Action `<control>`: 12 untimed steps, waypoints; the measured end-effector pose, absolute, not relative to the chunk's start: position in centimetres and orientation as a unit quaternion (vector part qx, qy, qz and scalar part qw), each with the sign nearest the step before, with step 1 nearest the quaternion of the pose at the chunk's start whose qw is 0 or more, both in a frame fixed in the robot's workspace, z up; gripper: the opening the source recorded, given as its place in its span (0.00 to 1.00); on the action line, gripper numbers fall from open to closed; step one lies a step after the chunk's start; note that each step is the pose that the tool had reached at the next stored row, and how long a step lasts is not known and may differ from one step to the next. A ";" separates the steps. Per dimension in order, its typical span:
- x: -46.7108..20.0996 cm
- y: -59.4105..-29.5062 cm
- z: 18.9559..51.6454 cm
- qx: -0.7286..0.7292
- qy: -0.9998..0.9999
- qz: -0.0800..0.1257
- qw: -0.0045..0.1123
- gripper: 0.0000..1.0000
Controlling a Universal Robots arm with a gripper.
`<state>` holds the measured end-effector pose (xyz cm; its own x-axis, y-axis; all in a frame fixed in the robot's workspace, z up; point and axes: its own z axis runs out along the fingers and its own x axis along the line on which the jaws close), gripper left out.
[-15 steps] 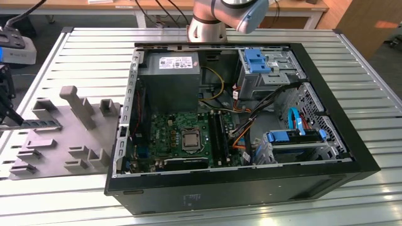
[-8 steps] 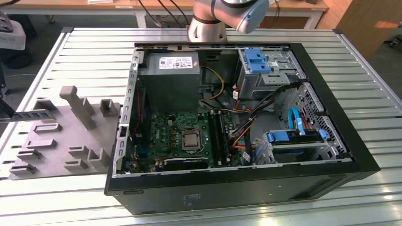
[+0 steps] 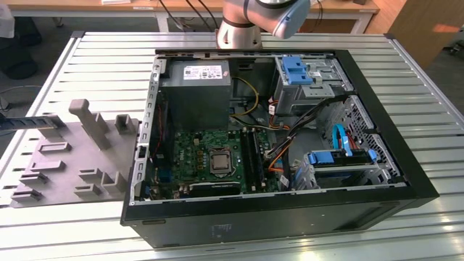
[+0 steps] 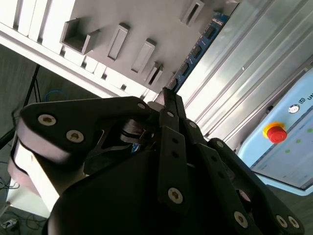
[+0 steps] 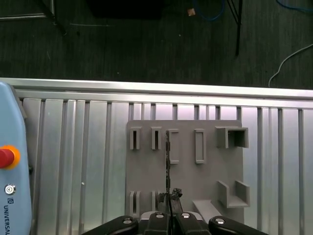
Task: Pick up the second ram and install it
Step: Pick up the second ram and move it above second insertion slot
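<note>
One ram stick is already in the gripper, so the pickup half looks done. In the second wrist view the black fingers are pinched together on one end of the blue board. The rest of it pokes out past the tips, at a clear angle to them. The first wrist view has the ram stick edge-on, just a thin dark line running away from the gripper over the gray tray with its empty pockets. It doesn't look seated in any pocket, more like held clear above them, though that's hard to call for sure.

The bit that matters is where it sits versus where it belongs. In the exterior view the ram stick hangs at the far left edge, lying roughly level above the gray tray on the slatted table. The computer case is well apart from it, toward the exterior view's right. The long black slots on the green motherboard sit deep inside it. Going by that view, the stick's long axis lies roughly crosswise to those slots, not parallel.
</note>
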<state>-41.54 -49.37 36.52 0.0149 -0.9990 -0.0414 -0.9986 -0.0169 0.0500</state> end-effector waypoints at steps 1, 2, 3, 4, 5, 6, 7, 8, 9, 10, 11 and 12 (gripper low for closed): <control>-41.5 -49.4 36.8 0.712 -0.701 -0.033 0.003 0.12; -41.5 -49.4 37.2 0.712 -0.701 -0.033 0.003 0.12; -41.5 -49.4 37.4 0.712 -0.701 -0.033 0.002 0.12; -41.5 -49.4 37.7 0.712 -0.701 -0.034 0.002 0.12; -41.5 -49.4 38.0 0.712 -0.701 -0.034 0.002 0.12; -41.5 -49.4 38.3 0.712 -0.701 -0.034 0.001 0.12; -41.5 -49.4 38.6 0.712 -0.701 -0.035 0.001 0.12; -41.5 -49.4 38.8 0.712 -0.701 -0.035 0.000 0.12; -41.5 -49.4 39.1 0.712 -0.701 -0.036 0.000 0.12; -41.5 -49.4 39.3 0.712 -0.701 -0.036 -0.001 0.12; -41.5 -49.4 39.4 0.712 -0.701 -0.037 -0.001 0.12; -41.5 -49.4 39.4 0.712 -0.701 -0.037 -0.001 0.12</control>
<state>-41.55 -49.38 39.43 0.0148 -0.9984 -0.0546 -0.9986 -0.0176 0.0496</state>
